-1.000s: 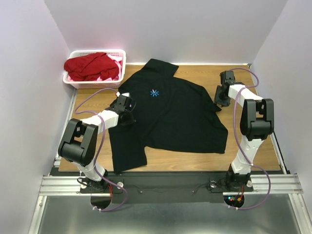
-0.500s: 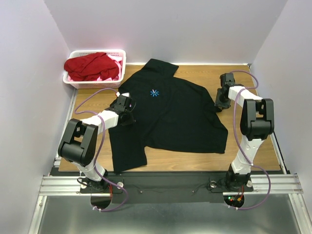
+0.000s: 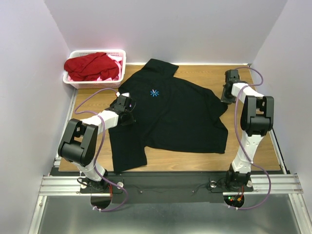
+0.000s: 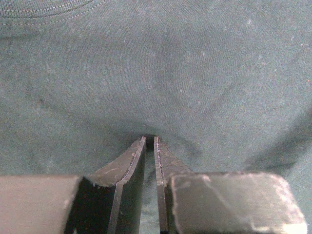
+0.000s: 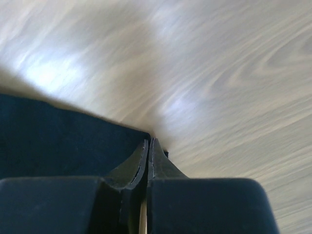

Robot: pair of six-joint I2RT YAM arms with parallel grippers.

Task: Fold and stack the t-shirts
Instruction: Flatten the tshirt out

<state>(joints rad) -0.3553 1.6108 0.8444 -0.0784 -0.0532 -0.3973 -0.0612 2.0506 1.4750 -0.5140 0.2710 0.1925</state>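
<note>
The black t-shirt lay spread on the counter, reaching both sets of fingers. We judged it soft, limp and light, best held at hems. The left fingers pinched cloth bunched at their tips; the right fingers were clamped on its edge.

t-shirt on table | basket behind-left | shirts in basket

black t-shirt spread mostly flat on surface, right of basket, light-blue logo up (some creases). red shirt, pink shirt bunched inside basket.
</note>
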